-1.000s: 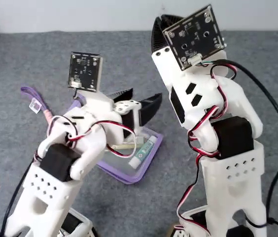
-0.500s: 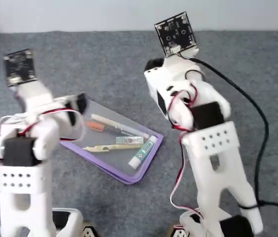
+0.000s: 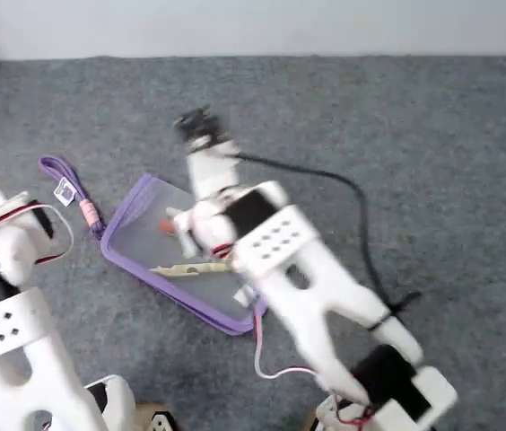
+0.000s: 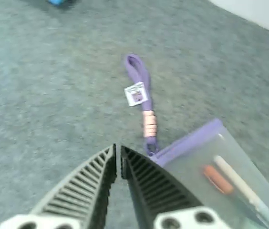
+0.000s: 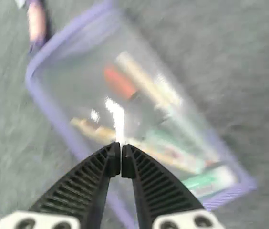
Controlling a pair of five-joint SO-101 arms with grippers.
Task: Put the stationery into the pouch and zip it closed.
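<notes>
jaws together on right gripper (image 5: 120, 150), nothing in them, tips hovering right over the pouch (image 3: 136, 238). left gripper (image 4: 118, 152) also pressed together and empty, near the pouch's left corner, where the strap (image 4: 138, 78) and pink beads (image 4: 149, 124) run off to the far left. The pouch lies flat on the grey mat (image 3: 432, 135), left of centre. The stationery looks all inside: orange pen (image 4: 217, 179), pale sticks. I can't tell if the zip is shut.

My read: zip step. I'd pin the pouch body with right, open left, grab the beaded pull low, and draw straight along the purple edge. No lifting, or the pouch skids.
</notes>
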